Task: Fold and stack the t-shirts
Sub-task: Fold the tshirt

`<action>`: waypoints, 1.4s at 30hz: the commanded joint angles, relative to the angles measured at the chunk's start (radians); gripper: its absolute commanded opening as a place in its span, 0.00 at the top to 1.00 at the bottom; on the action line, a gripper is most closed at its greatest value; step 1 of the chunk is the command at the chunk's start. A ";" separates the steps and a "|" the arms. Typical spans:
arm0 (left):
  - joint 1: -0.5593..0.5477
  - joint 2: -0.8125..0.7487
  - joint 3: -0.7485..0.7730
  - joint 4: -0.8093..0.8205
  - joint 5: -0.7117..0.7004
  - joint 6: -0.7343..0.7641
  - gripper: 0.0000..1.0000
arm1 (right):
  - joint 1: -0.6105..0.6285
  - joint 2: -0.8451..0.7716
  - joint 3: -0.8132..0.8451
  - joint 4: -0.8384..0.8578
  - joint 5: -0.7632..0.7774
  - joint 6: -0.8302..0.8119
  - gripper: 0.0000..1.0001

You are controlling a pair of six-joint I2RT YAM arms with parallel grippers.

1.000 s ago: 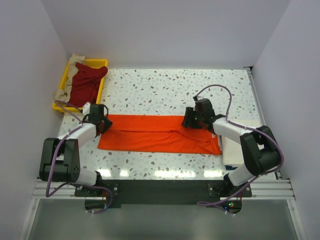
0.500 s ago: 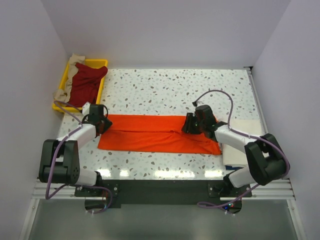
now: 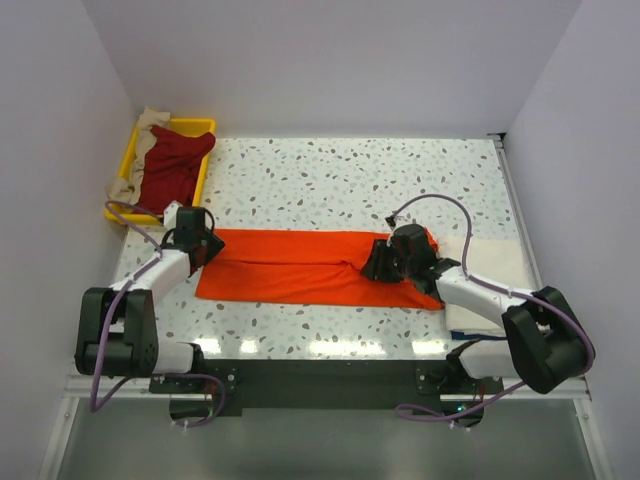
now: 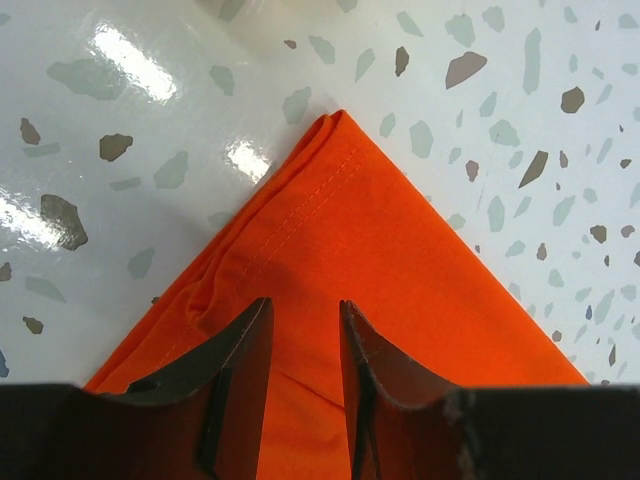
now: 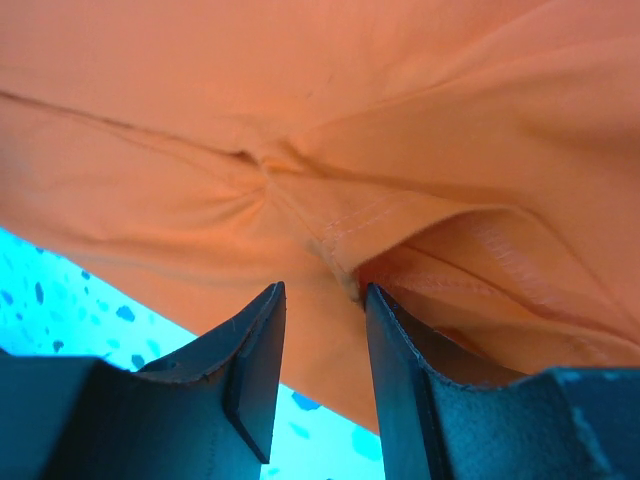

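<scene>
A folded t-shirt [image 3: 300, 268] lies lengthwise across the desk [image 3: 350, 180]; the left pincer [image 3: 205, 243] sits on its left end, the right pincer [image 3: 378, 262] on its right part; a tray [image 3: 200, 126] holding shirts [image 3: 170, 170] lies behind its left end; another shirt [image 3: 490, 262] lies just right of it.

Speckled table [image 3: 330, 175]: orange shirt [image 3: 300, 268], yellow tray [image 3: 196, 127], perhaps cream cloth [image 3: 495, 262].

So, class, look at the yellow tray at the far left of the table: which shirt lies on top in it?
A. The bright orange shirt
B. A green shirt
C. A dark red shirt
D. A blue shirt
C: the dark red shirt is draped over the yellow tray, while the orange shirt lies flat on the table between the two grippers.
</scene>
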 commanded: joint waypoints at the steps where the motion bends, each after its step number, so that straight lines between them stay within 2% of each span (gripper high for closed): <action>1: -0.002 -0.044 0.040 0.014 0.013 0.018 0.62 | 0.042 -0.010 -0.011 0.073 -0.018 0.035 0.59; 9: -0.002 -0.077 0.040 0.003 0.028 0.041 0.62 | 0.203 0.036 -0.005 0.121 0.081 0.096 0.59; 16: -0.002 -0.093 0.037 0.009 0.070 0.062 0.62 | 0.237 0.015 0.017 0.082 0.129 0.103 0.59; 21: -0.002 -0.103 0.023 0.024 0.097 0.065 0.62 | 0.244 -0.097 0.080 -0.055 0.141 0.096 0.59; 25: -0.008 -0.110 0.024 0.049 0.151 0.078 0.62 | 0.232 -0.139 0.181 -0.272 0.331 0.063 0.56; 27: -0.023 -0.116 0.024 0.070 0.166 0.084 0.62 | 0.162 -0.133 0.242 -0.355 0.384 0.032 0.57; 29: -0.046 -0.116 0.027 0.090 0.188 0.088 0.62 | 0.069 -0.108 0.290 -0.381 0.294 0.008 0.58; 30: -0.054 -0.111 0.032 0.096 0.188 0.091 0.62 | -0.022 -0.099 0.302 -0.381 0.276 0.000 0.58; 33: -0.092 -0.084 0.053 0.126 0.235 0.094 0.62 | -0.161 -0.055 0.368 -0.389 0.229 -0.034 0.58; 37: -0.161 -0.028 0.121 0.129 0.258 0.105 0.62 | -0.280 0.051 0.451 -0.412 0.181 -0.051 0.60; 42: -0.230 0.074 0.227 0.129 0.268 0.117 0.62 | -0.389 0.146 0.436 -0.381 0.146 -0.046 0.68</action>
